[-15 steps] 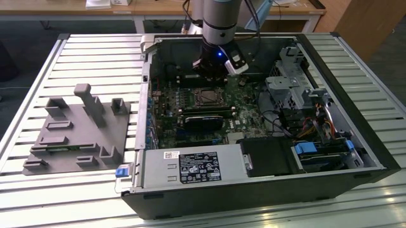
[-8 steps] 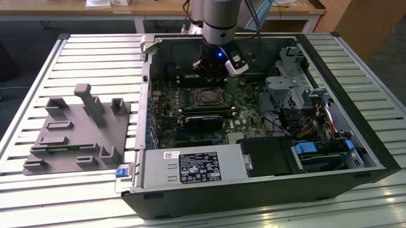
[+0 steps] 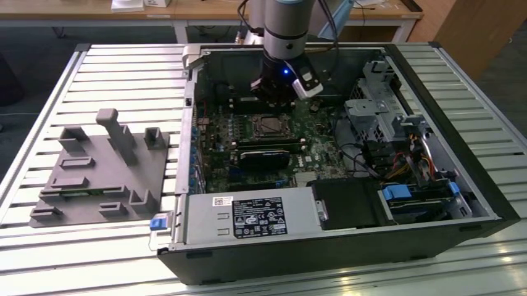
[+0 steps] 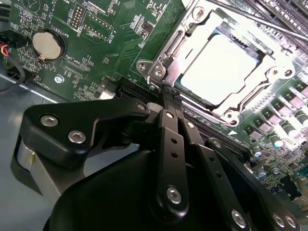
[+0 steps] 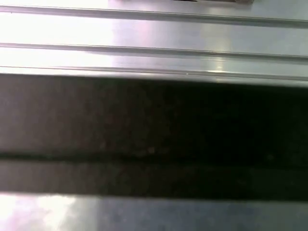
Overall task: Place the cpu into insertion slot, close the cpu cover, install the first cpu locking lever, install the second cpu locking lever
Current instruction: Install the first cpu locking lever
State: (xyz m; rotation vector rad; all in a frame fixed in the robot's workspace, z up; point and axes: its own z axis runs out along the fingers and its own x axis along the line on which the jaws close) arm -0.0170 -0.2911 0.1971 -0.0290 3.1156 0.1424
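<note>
The small flat square cpu with its dull silvery-grey metal top [image 4: 222, 67] already lies seated in the square black insertion slot [image 3: 269, 126] on the green circuit board [image 4: 110, 43], and the thin silver metal cpu cover frame with its large square window [image 4: 269, 77] lies down flat around the chip, its edges framing the bright top. The black two-fingered tool [image 4: 169, 94] has its fingers drawn narrow, tips together and holding nothing, and the tips sit right at the cover's near corner, by the hinge screws and the thin wire locking lever [image 4: 250, 17] that runs along the near side of the frame. In the exterior view the arm stands upright over the open dark computer case [image 3: 461, 160], which rests on the ribbed metal counter [image 3: 107, 68] beside a grey plastic parts fixture [image 3: 99, 179]. Judging from this, the step in hand is a lever. Doing it well seems to call for pushing with the closed tips on the lever's bare wire, not on the frame or the chip, keeping the press low and steady so the wire slides under its retaining hook rather than springing back. A slip towards the board's small components would be the main risk.
</note>
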